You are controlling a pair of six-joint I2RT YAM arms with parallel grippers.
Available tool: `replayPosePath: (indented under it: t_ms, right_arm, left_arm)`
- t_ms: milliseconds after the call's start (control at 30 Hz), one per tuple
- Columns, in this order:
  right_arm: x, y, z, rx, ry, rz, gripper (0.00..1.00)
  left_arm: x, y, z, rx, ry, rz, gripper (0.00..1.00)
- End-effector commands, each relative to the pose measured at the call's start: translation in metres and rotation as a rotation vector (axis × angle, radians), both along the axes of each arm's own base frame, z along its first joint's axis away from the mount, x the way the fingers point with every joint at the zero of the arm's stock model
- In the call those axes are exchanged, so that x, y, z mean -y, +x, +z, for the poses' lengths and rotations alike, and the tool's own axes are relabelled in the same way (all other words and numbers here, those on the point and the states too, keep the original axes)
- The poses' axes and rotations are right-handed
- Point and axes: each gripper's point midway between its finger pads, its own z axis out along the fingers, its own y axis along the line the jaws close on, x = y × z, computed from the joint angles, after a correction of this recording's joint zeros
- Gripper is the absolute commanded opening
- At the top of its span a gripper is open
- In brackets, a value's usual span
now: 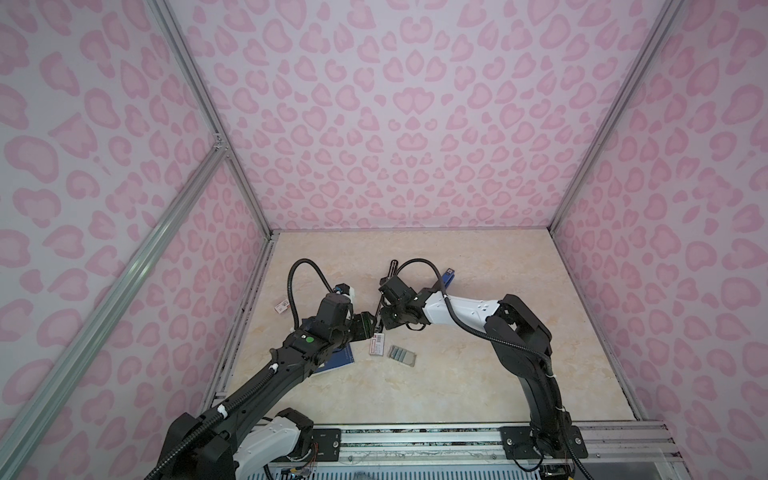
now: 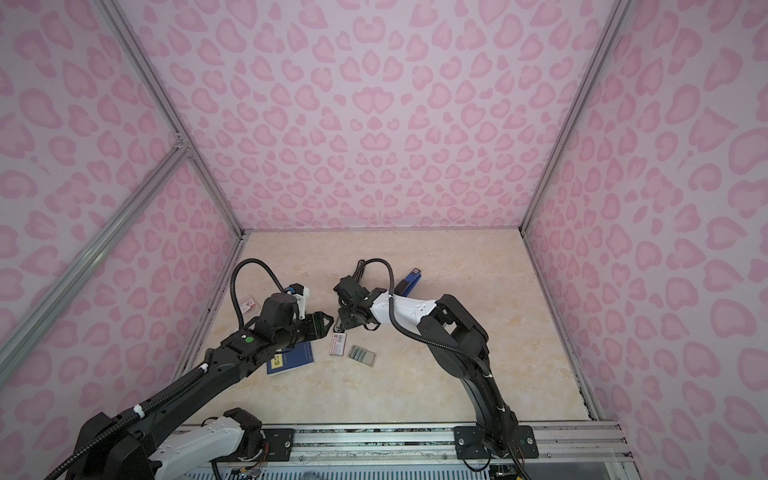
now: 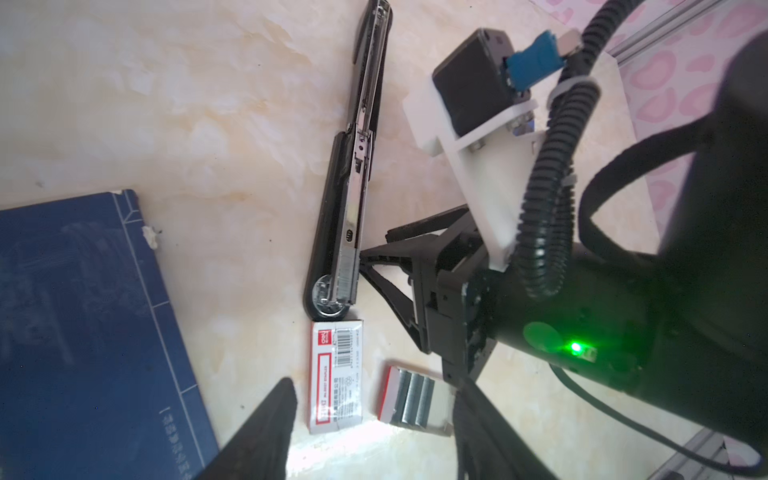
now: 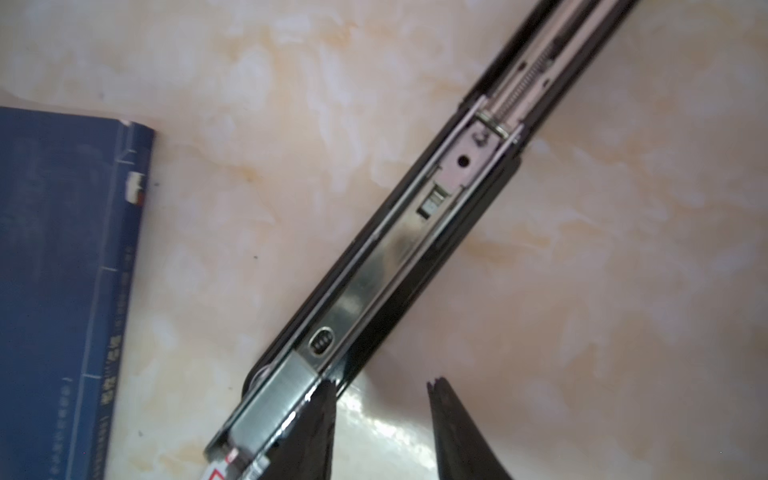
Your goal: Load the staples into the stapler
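Note:
The black stapler (image 3: 353, 195) lies folded open flat on the table, its metal channel (image 4: 395, 257) facing up. A ribbed silvery strip of staples (image 4: 282, 390) sits in the front end of that channel. More staples (image 3: 415, 395) lie side by side in an open little tray (image 1: 401, 355) nearer the table's front. My right gripper (image 4: 382, 382) is open, one finger beside the stapler's front end and nothing between the two. My left gripper (image 3: 376, 384) hovers open to the left of the tray and the barcoded box. In both top views the two grippers (image 1: 370, 322) (image 2: 341, 322) nearly meet over the stapler's front end.
A white-and-red barcoded box (image 3: 336, 374) touches the stapler's front end. A blue book (image 3: 83, 332) lies to the left, partly under the left arm. A blue stapler (image 1: 448, 277) rests at the back and a second small box (image 1: 282, 306) at the left.

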Motion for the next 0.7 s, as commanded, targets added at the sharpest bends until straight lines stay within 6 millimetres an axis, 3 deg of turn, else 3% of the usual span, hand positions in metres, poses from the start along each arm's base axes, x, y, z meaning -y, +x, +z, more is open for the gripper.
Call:
replayPosePath:
  t_ms: [0,67,433,667]
  right_arm:
    - [-0.016,0.003,0.014,0.02,0.094,0.037,0.44]
    - [-0.007,0.009,0.023,0.05,0.109,0.024,0.46]
    - [0.082,0.057,0.008,0.053,0.056,-0.161,0.48]
    - [0.109,0.074,-0.002,0.055,0.038,-0.248,0.47]
  left_arm:
    - [-0.013,0.011,0.006,0.027,0.056,0.066,0.76]
    - [-0.014,0.019,0.01,0.041,0.078,0.072,0.79]
    - [0.011,0.076,0.005,0.03,0.181,0.019,0.8]
    - [0.034,0.124,-0.015,0.007,0.246,-0.023,0.8]
